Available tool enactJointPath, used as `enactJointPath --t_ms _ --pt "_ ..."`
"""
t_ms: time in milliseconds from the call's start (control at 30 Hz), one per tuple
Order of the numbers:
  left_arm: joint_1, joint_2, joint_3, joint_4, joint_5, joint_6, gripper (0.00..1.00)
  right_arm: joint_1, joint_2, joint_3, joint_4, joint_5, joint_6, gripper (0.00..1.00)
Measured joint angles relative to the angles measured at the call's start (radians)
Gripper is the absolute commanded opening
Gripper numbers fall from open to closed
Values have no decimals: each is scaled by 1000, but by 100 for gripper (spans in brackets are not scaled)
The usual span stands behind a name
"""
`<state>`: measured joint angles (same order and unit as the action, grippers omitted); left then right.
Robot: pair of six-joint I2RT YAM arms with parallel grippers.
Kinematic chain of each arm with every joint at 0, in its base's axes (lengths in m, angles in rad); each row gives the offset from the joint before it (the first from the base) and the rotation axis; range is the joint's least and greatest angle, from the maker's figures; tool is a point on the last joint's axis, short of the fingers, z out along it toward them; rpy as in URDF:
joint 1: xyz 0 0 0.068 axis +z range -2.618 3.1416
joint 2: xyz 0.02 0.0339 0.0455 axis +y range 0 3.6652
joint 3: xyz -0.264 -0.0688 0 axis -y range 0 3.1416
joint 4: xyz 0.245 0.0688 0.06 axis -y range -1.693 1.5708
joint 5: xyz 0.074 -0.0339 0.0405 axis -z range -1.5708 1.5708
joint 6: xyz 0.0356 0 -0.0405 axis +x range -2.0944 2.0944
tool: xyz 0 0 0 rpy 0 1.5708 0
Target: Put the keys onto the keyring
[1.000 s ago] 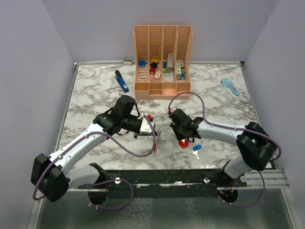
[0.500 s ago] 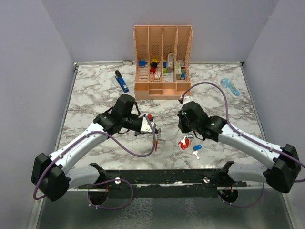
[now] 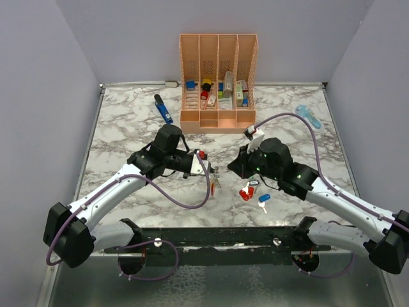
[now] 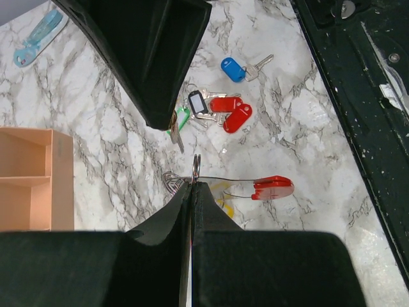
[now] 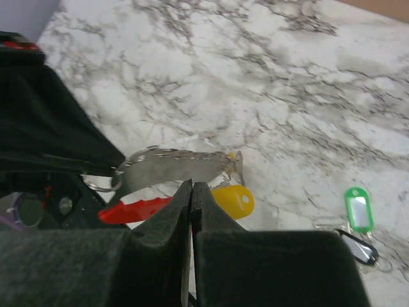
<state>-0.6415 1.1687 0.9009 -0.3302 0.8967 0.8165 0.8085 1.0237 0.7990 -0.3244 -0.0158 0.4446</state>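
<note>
With the keyring point(image 4: 195, 167) clamped edge-on in the closed left gripper point(image 4: 192, 187) near the loose keys point(image 4: 220, 110), and the right gripper point(image 5: 192, 187) pressed closed, contents unclear, the ring should be held steady while a key is threaded at its split.

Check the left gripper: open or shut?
Shut. In the left wrist view the left gripper shows no gap at its tip and pinches the keyring, seen edge-on.
</note>
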Motion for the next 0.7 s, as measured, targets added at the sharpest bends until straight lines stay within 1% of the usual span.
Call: enactJointPath --t_ms 167,333,500,700 --pt "0 7 0 0 0 10 0 0 -2 0 81 -129 -3 1" --pt "0 12 0 4 -19 -15 0 0 6 1 124 -209 9 1" --pt "0 17 0 6 -34 -68 0 0 -4 1 146 -237 25 1" --pt "0 53 2 5 -38 -188 0 0 -9 0 146 -241 39 1"
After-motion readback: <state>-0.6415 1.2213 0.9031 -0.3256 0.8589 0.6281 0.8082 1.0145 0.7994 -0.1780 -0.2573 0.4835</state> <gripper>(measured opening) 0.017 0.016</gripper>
